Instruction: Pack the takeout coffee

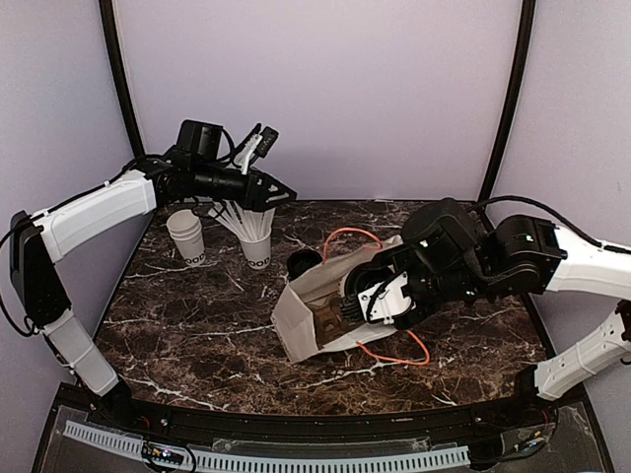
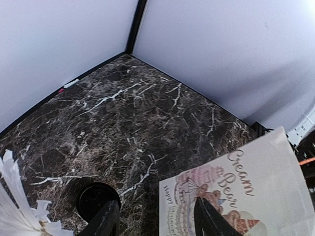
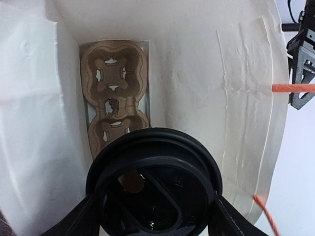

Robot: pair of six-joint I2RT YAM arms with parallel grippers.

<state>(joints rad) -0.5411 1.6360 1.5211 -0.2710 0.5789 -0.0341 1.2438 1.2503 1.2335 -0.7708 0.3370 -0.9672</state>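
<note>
The takeout coffee (image 3: 155, 182) shows as a black dome lid, seen from above, deep inside the white paper bag (image 3: 206, 73). My right gripper (image 3: 155, 201) is shut on it, one finger on each side of the lid. A brown cardboard cup carrier (image 3: 115, 93) lies at the bag's bottom beyond the cup. From above, the bag (image 1: 296, 310) lies tilted on its side mid-table with my right gripper (image 1: 345, 301) reaching into its mouth; the cup is hidden there. My left gripper (image 1: 281, 194) hangs open and empty above the back left, with its fingers (image 2: 106, 221) apart.
A white cup of straws (image 1: 258, 246) and a lidless stack of white cups (image 1: 187, 236) stand at the back left. A round black lid (image 1: 301, 263) sits on the marble just behind the bag. Orange bag handles (image 1: 404, 350) trail on the table.
</note>
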